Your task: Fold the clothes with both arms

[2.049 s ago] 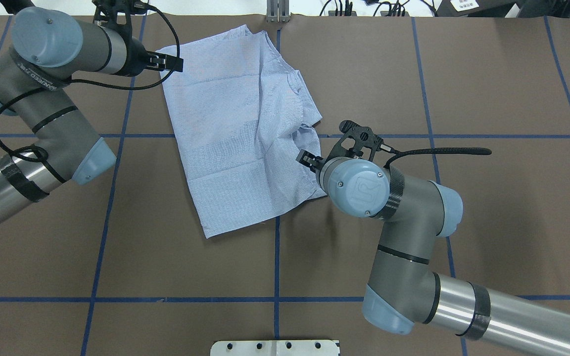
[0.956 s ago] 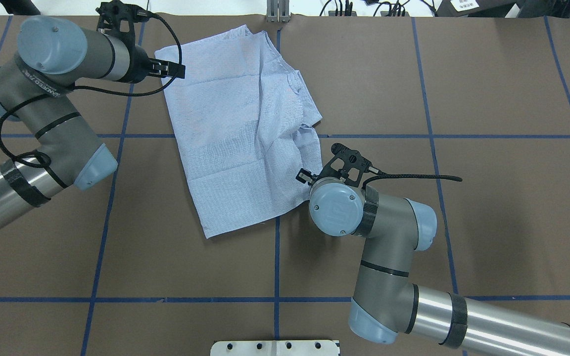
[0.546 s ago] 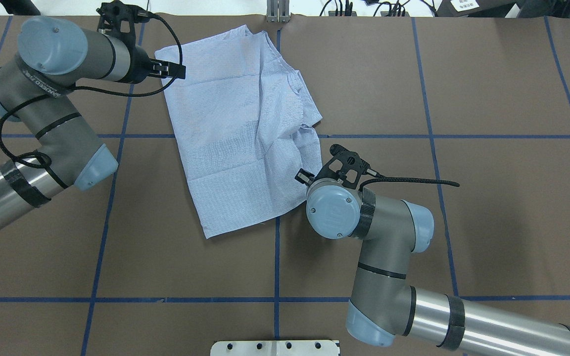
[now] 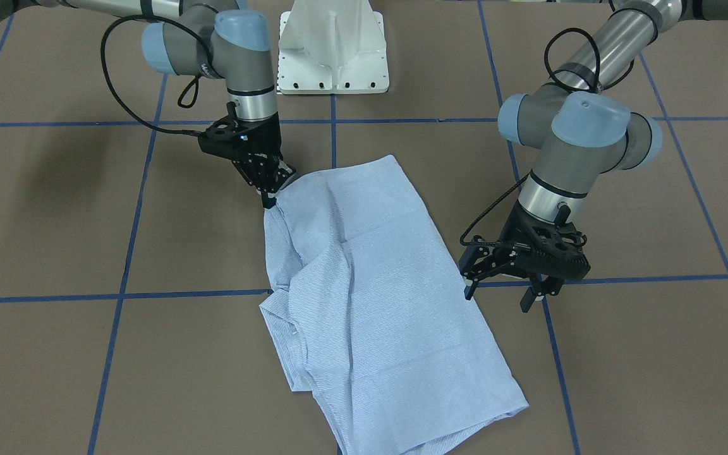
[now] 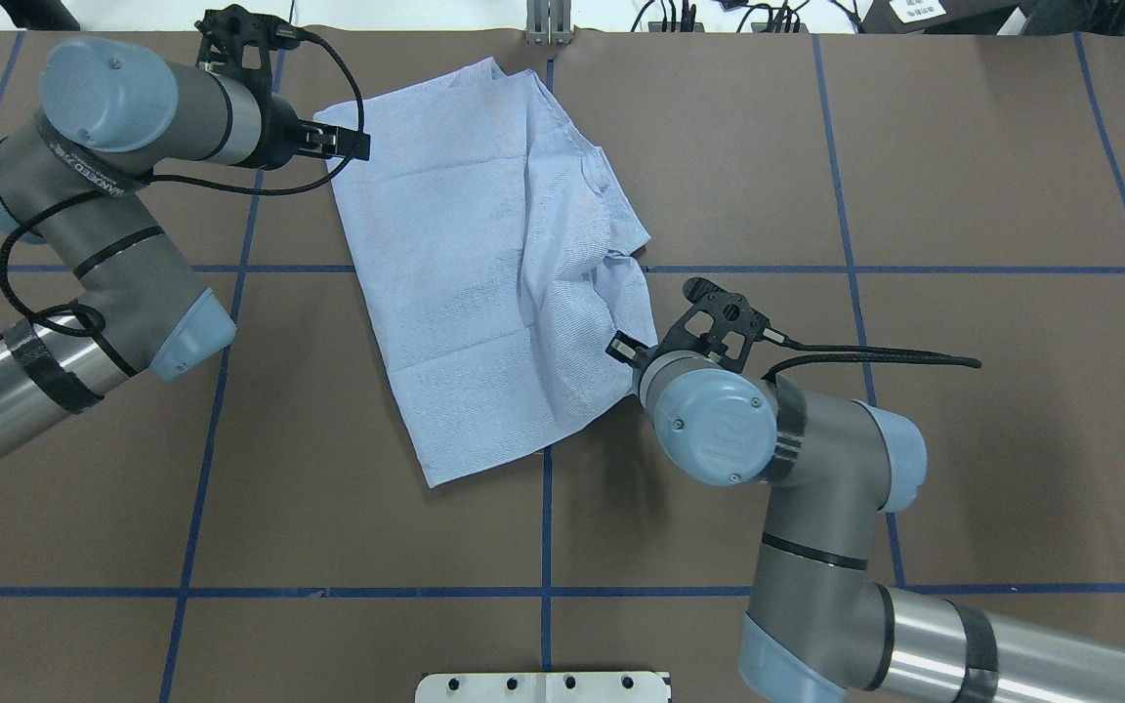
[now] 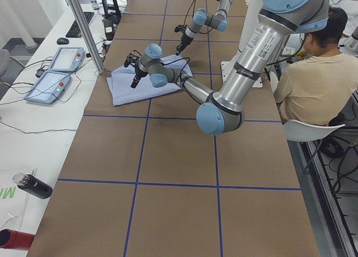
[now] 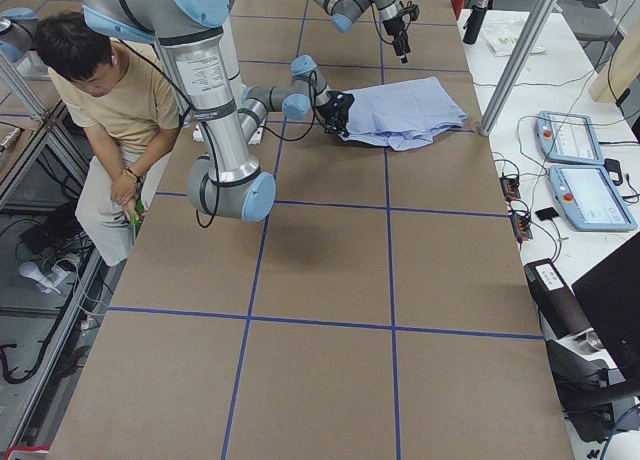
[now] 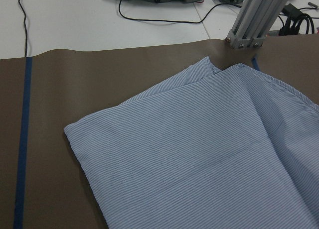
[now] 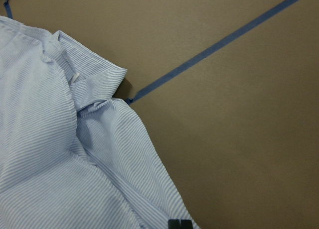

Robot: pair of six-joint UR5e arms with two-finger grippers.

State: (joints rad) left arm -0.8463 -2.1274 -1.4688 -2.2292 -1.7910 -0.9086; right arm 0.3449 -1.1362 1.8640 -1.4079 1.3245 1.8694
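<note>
The blue-and-white striped shirt [image 5: 484,244] lies folded on the brown table, also in the front view [image 4: 376,297]. My right gripper [image 4: 268,197] is shut on the shirt's edge near the collar side, low at the table; in the overhead view it is at the shirt's right edge [image 5: 621,347]. The right wrist view shows the collar [image 9: 94,82] and one black fingertip [image 9: 179,223] at the cloth's edge. My left gripper [image 4: 497,296] is open and empty, beside the shirt's other long edge, by its far left corner [image 5: 355,144]. The left wrist view shows the shirt [image 8: 199,159] and the table's far edge.
The white pedestal base [image 4: 332,50] stands at the robot's side of the table. An aluminium post [image 5: 548,24] rises at the far edge by the shirt. Blue tape lines [image 5: 545,547] grid the table. An operator [image 7: 110,90] sits beside the base. Teach pendants [image 7: 580,170] lie beyond the table.
The right gripper moved down the shirt's right edge, then shifted right. The whole shirt slid right and slightly toward the robot with it. The left gripper edged right.
</note>
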